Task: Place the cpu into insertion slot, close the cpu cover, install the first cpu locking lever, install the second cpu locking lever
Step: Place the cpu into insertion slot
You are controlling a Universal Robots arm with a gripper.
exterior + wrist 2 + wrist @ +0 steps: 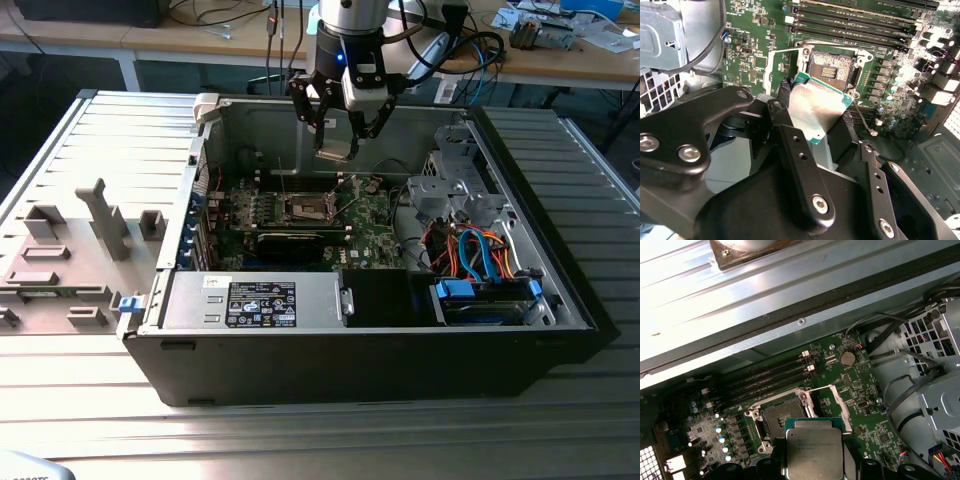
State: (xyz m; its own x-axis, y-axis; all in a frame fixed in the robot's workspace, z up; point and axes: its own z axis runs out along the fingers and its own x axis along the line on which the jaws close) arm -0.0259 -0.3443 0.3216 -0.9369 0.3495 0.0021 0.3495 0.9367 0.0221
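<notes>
Hand (338, 140) grasps the cpu (815, 107) by its edges, above the uncovered insertion slot (832, 67), not touching it.

A ribbed metal table (300, 440) fronts a cluttered wooden workbench (100, 36).

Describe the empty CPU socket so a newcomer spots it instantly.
Inside the open black computer case, look at the green circuit board. The small square insertion slot sits beside the long black memory slots; unlike them, it has a dark centre and shiny metal rim.
</notes>
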